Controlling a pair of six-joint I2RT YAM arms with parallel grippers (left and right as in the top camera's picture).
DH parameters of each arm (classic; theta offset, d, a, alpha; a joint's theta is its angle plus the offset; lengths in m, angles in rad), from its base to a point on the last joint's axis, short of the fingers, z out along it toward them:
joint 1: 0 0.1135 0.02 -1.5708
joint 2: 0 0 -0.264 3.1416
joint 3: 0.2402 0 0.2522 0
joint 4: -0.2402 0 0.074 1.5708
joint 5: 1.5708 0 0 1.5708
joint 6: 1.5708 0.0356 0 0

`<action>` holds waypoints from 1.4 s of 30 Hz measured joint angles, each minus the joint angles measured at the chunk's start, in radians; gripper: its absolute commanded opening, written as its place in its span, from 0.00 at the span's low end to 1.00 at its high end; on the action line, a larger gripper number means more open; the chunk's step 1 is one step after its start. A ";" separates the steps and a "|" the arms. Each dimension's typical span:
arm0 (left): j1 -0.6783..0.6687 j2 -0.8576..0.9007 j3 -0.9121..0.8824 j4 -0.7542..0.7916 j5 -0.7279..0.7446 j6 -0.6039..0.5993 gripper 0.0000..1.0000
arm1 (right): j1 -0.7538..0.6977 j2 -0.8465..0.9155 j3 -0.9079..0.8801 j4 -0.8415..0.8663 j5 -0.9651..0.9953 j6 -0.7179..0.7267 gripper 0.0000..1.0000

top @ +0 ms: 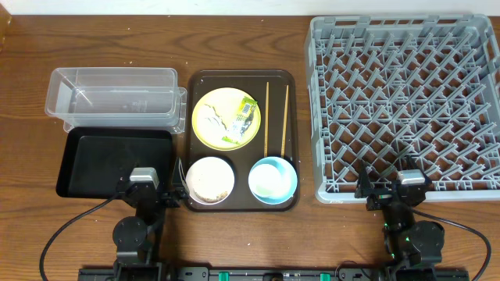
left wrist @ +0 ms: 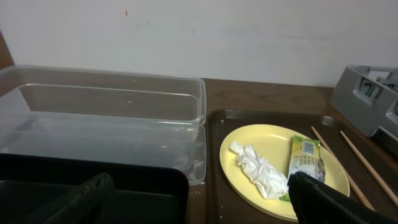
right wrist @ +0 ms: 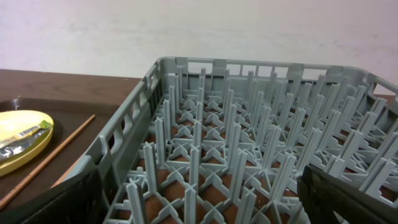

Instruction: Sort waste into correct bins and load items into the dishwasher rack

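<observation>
A round yellow plate (top: 223, 117) lies at the back of a dark brown serving tray (top: 195, 140). On it are a white crumpled lump (left wrist: 258, 171) and a green-and-white wrapper (top: 244, 117), which also shows in the left wrist view (left wrist: 305, 158). Two wooden chopsticks (top: 266, 117) lie to the right of the plate. A white-pinkish bowl (top: 209, 179) and a light blue bowl (top: 273, 179) stand at the tray's front. My left gripper (top: 147, 191) is open and empty at the black tray's (top: 117, 162) front edge. My right gripper (top: 394, 191) is open and empty at the grey rack's (top: 406, 101) front edge.
The clear tub (top: 113, 97) stands behind the black tray at the left and holds nothing visible. The rack fills the right side, with upright pegs (right wrist: 249, 137) close in front of my right gripper (right wrist: 202, 199). Cables run from both grippers' wrists towards the front.
</observation>
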 measured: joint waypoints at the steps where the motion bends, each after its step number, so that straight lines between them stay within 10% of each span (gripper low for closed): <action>1: 0.000 0.000 0.000 0.000 0.000 0.000 0.92 | 0.000 0.000 0.000 0.000 0.000 0.000 0.99; 24: 0.000 0.000 0.000 0.000 0.001 -0.006 0.92 | 0.000 0.000 0.000 0.000 0.000 0.000 0.99; 42: 0.000 0.078 0.176 -0.136 0.212 -0.316 0.92 | 0.000 0.063 0.189 -0.138 -0.169 0.157 0.99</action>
